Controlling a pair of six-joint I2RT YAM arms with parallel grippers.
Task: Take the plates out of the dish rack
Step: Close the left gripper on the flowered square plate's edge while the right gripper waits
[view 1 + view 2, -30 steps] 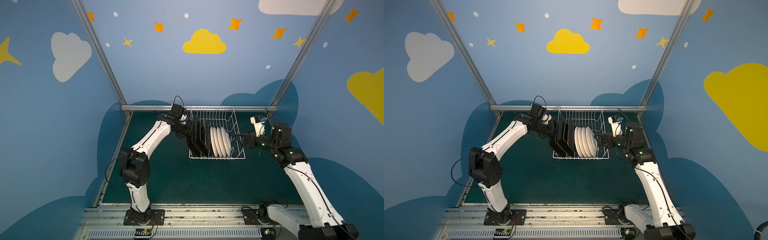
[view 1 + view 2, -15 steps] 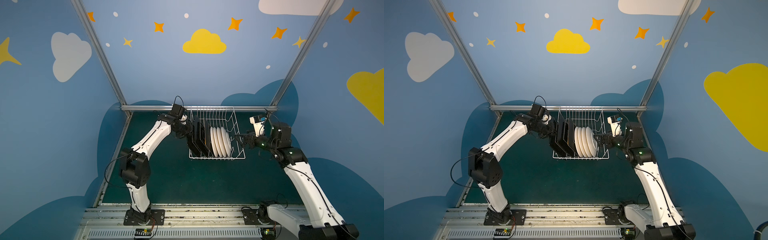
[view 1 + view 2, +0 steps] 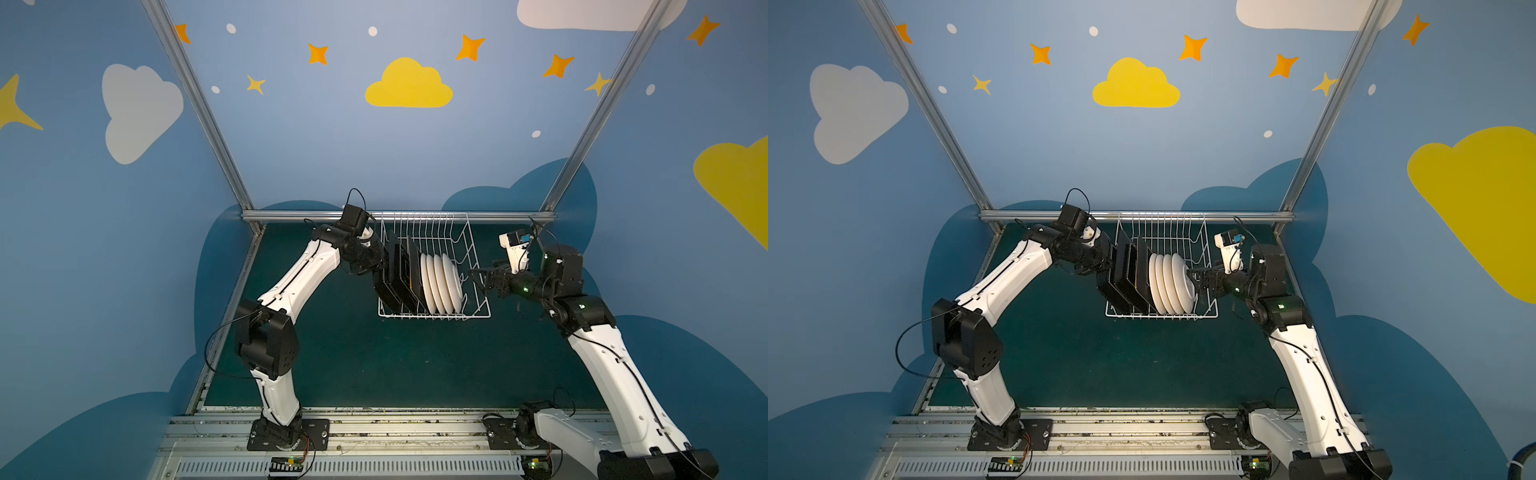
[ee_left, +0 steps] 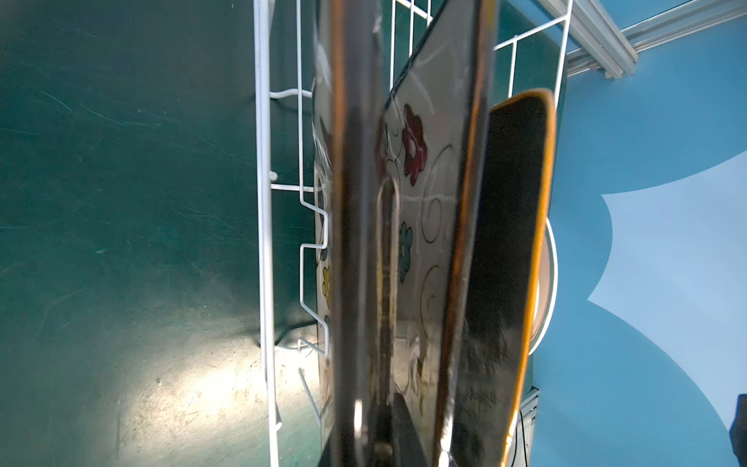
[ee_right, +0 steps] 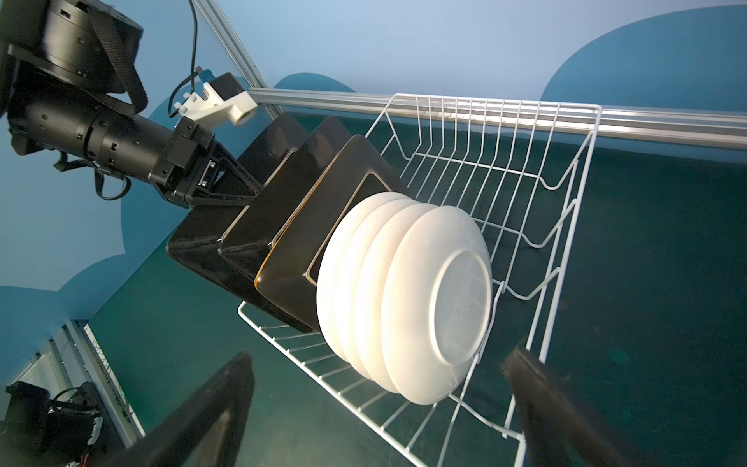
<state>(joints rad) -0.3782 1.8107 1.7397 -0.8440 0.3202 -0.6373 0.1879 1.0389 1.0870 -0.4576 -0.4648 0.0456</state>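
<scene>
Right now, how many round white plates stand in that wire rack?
4 white plates, on edge in one row in the dish rack: one beside the black square plates, two in the middle, the last facing the rack's bare right end. None seems hidden.

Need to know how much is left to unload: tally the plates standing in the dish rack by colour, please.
Black square plates: 3
White round plates: 4
Total: 7
</scene>
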